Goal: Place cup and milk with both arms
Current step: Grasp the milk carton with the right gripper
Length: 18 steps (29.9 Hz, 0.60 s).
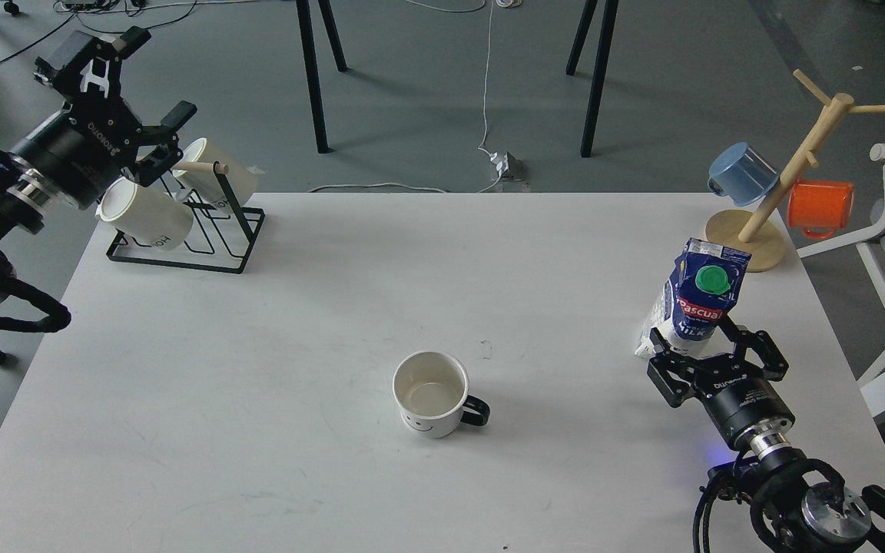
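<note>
The cup (431,395), white with a black handle pointing right and a small smiley face, stands upright and alone at the front middle of the white table (335,292). The milk (697,296), a blue and white carton with a green cap and a red label, stands upright near the table's right side. My right gripper (700,346) is closed around the carton's lower part, one finger on each side. My left gripper (157,77) is open and empty, raised at the far left above the mug rack, well away from the cup.
A black wire rack (189,238) with two cream mugs (147,215) stands at the back left corner. A wooden mug tree (765,207) holding a blue mug (742,173) and an orange mug (819,207) stands at the back right, just behind the milk.
</note>
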{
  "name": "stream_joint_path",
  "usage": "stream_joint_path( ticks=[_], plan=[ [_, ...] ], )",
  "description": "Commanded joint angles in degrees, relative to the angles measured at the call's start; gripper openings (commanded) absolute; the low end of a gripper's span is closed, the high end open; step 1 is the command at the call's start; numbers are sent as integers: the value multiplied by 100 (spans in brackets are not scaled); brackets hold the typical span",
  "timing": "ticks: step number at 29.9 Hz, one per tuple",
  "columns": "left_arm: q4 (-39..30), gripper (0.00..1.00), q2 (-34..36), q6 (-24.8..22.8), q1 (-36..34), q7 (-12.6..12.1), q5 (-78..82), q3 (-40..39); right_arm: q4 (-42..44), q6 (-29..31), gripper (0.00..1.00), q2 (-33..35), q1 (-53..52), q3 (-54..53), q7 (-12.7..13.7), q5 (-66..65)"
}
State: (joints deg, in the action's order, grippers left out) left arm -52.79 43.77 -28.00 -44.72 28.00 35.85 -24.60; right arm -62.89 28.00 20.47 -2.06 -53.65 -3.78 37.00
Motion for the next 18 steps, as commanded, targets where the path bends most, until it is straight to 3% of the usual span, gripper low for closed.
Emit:
stream_joint_path(
  ticks=[1, 18],
  plan=[
    [-3, 99, 0, 0, 7, 0, 0, -1, 189, 0, 98, -113, -110, 21, 0, 0],
    [-3, 99, 0, 0, 60, 0, 9, 8, 321, 0, 98, -131, -260, -75, 0, 26]
  ],
)
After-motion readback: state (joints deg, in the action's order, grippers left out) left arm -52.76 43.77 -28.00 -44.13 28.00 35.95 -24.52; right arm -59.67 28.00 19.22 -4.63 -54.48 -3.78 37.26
